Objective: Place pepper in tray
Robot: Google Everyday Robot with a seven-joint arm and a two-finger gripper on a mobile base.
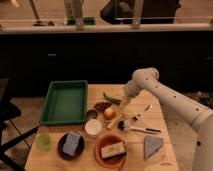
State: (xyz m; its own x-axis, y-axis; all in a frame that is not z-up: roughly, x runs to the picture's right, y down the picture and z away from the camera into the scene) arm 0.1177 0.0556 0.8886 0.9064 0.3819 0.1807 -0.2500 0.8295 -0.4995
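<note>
1. The camera view looks down on a wooden table carrying dishes and food, with a dark counter front behind it.
2. The white arm enters from the right and bends down over the table's far middle; the gripper hangs at its tip, just right of the pepper.
3. Whether the gripper's fingers are parted or closed cannot be told, nor whether they grasp anything.
4. The pepper, slender and dark green, lies on the table near its far edge, right of the tray and apart from it, with its right end at or under the gripper.
5. The tray, green and rectangular, sits on the far left part of the table, holding nothing visible.
6. Near the pepper on its near side lie a dark cluster, a round orange-red fruit and a yellowish stick.
7. Along the near edge sit a light-green cup, a brown bowl with a blue item and a brown bowl with a pale block.
8. A white cup stands between the tray and the bowls; a grey wedge lies to the near right.
</note>
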